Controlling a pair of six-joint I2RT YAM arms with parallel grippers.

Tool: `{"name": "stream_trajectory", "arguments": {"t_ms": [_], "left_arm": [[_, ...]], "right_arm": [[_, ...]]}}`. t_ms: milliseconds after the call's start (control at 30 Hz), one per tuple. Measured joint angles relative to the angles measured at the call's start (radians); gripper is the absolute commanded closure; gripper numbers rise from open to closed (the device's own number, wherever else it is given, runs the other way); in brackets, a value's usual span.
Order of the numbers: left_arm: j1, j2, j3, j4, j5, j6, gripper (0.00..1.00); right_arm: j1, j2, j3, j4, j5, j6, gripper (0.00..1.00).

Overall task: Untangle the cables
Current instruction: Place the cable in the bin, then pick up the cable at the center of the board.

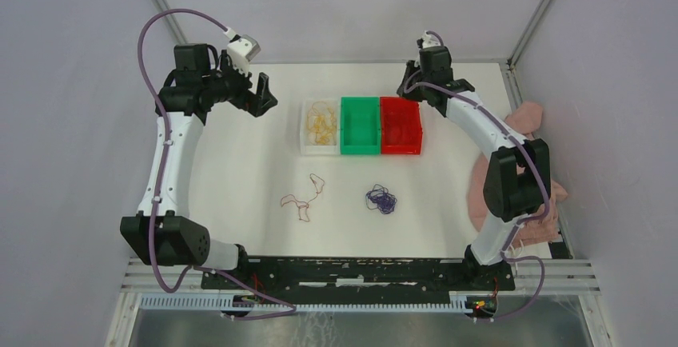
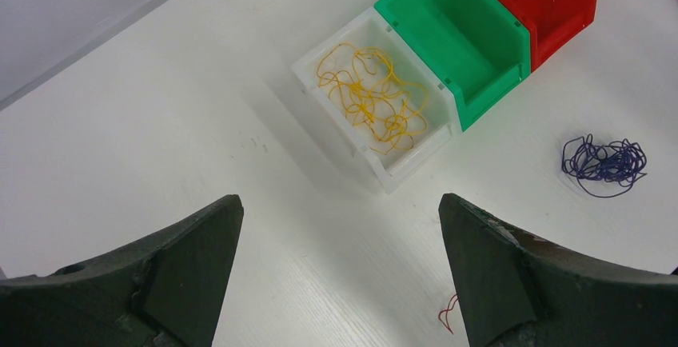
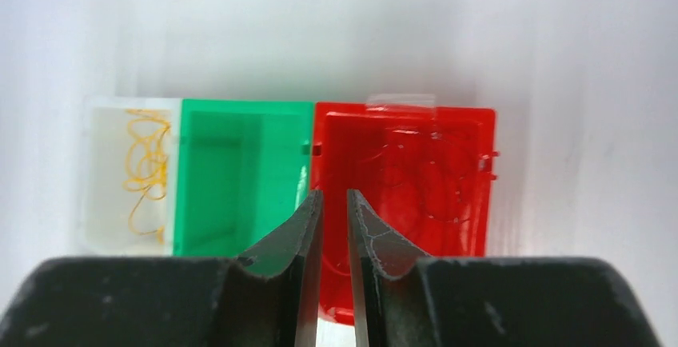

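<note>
The yellow cable lies coiled inside a white bin. On the table lie a loose red cable, whose tip shows in the left wrist view, and a bunched dark purple cable. My left gripper hangs wide open and empty, left of the white bin. My right gripper hovers behind the red bin. Its jaws stand a narrow gap apart with nothing between them. Faint thread-like loops show inside the red bin.
A green bin stands between the white and red bins in one row. A pink cloth lies at the table's right edge under the right arm. Grey walls close in the back and sides.
</note>
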Motion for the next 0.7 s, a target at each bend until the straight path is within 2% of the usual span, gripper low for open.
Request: {"name": "stream_trajectory", "arguments": {"t_ms": [233,367,533,700], "left_arm": [[0.0,-0.002,0.0,0.0,0.0,0.008,0.01],[0.0,-0.002,0.0,0.0,0.0,0.008,0.01],[0.0,-0.002,0.0,0.0,-0.001,0.014,0.01],[0.0,-0.002,0.0,0.001,-0.001,0.017,0.01]], "right_arm": [[0.005,-0.016,-0.192,0.124,-0.166,0.116,0.87],[0.008,0.048,-0.212,0.13,-0.227,0.158,0.9],[0.008,0.105,-0.212,0.133,-0.238,0.171,0.91],[0.008,0.138,-0.21,0.116,-0.179,0.164,0.92]]}}
